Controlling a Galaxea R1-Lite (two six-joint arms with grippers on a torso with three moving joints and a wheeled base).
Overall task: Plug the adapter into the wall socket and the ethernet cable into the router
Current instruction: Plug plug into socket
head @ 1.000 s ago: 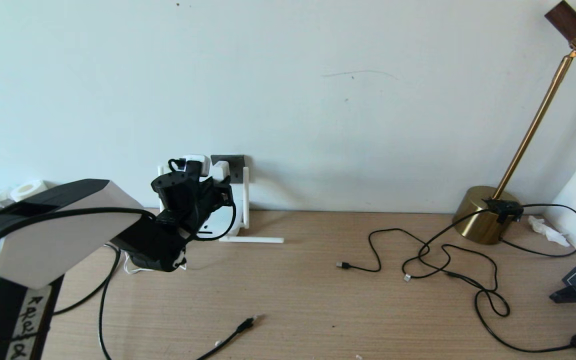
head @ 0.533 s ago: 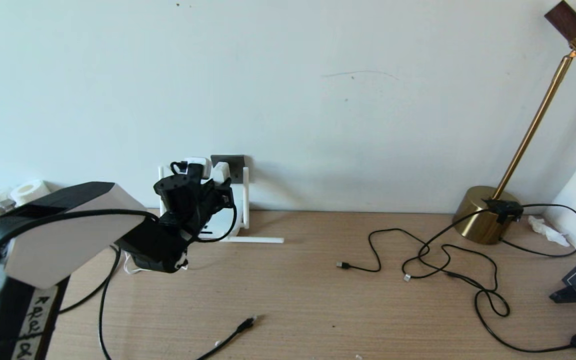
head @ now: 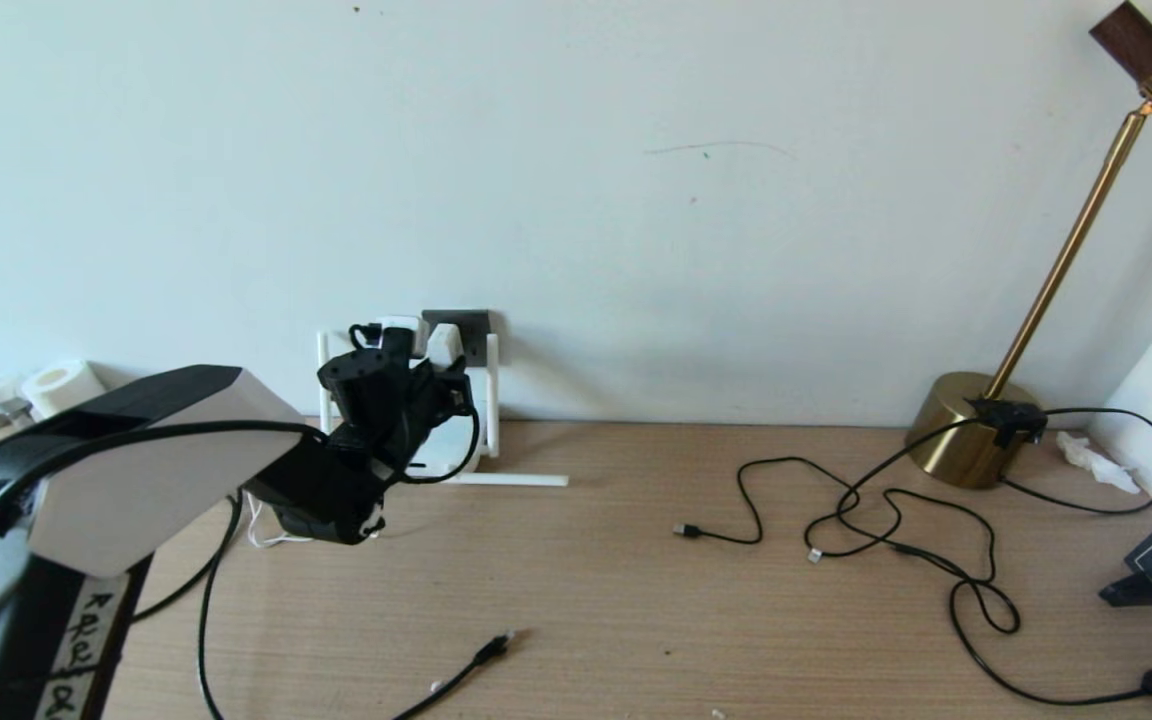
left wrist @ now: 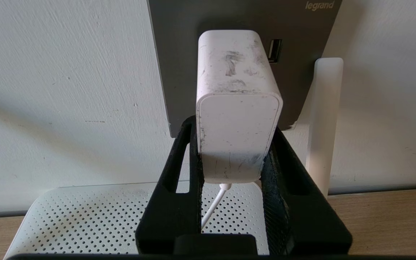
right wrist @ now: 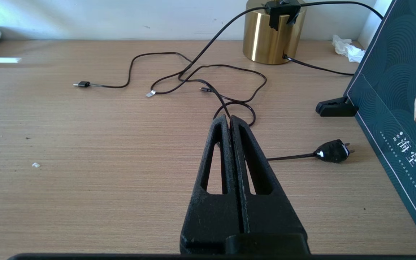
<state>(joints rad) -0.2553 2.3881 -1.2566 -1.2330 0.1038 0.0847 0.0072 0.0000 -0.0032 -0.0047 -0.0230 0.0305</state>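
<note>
Nearest, at the counter (head: 636,600) front edge: ethernet cable (head: 481,655) lying loose, clear plug end free, well apart from the router. Not picked up, not plugged. Second half of the task judged untouched.

Right end effector (right wrist: 230,121) parked low over the counter on the right side, fingers pressed together, holding nothing. Thin black cables (right wrist: 200,77) and a black mains plug (right wrist: 332,151) just beyond it, unrelated to the task.

Mid-distance, left: left end effector (left wrist: 235,144) raised toward the wall, clamped on the adapter (left wrist: 237,108) by its two sides. Thin white cord (left wrist: 213,206) hanging from the adapter's underside, down between the fingers.

Below and behind the grip: router (left wrist: 85,216), perforated white top, resting on the counter against the wall; one antenna (left wrist: 323,122) upright just beside the socket plate. Ports not visible in any view.

Farthest: wall socket (left wrist: 179,54), dark grey plate on the wall. Adapter's far face up against the plate, roughly square to it. Pins hidden, so full seating cannot be confirmed.

Judgement: adapter step at or very near insertion, grip not yet released. Left to do: confirm seating, let go, then fetch ethernet cable and plug it into the router.
</note>
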